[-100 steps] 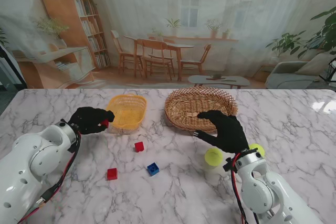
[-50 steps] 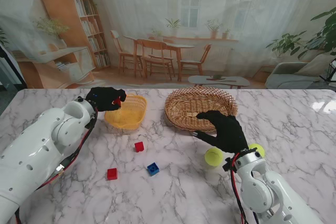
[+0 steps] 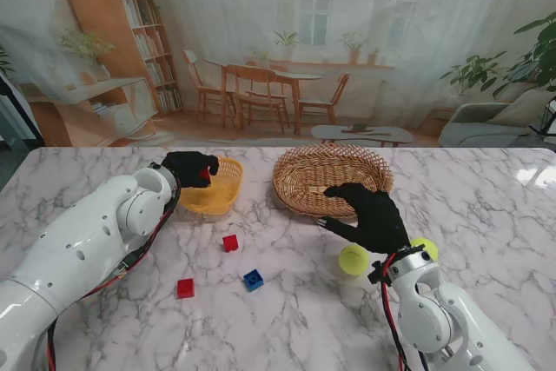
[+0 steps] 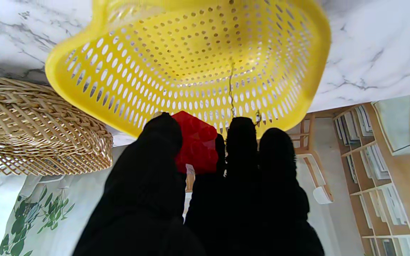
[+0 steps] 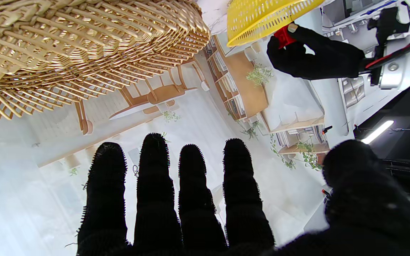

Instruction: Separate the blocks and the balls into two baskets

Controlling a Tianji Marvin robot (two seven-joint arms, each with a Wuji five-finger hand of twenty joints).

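My left hand point(image 3: 189, 166) is shut on a red block point(image 3: 205, 175), held just above the back left rim of the yellow plastic basket point(image 3: 215, 193). The left wrist view shows the red block point(image 4: 195, 144) pinched between thumb and fingers before the yellow basket point(image 4: 190, 60). My right hand point(image 3: 372, 215) hovers open near the wicker basket point(image 3: 330, 178), holding nothing. Two red blocks point(image 3: 230, 242) point(image 3: 185, 288) and a blue block point(image 3: 253, 280) lie on the marble. Two yellow-green balls point(image 3: 353, 259) point(image 3: 425, 248) sit beside my right wrist.
The wicker basket point(image 5: 84, 53) fills the upper left of the right wrist view, with the left hand point(image 5: 315, 57) and yellow basket point(image 5: 262, 17) beyond it. The marble table's far edge point(image 3: 278, 149) meets a printed room backdrop. Bare marble point(image 3: 486, 206) stretches right of the wicker basket.
My left hand has carried the red block from the table's left side rightward to the yellow basket's rim. The right hand has barely moved.
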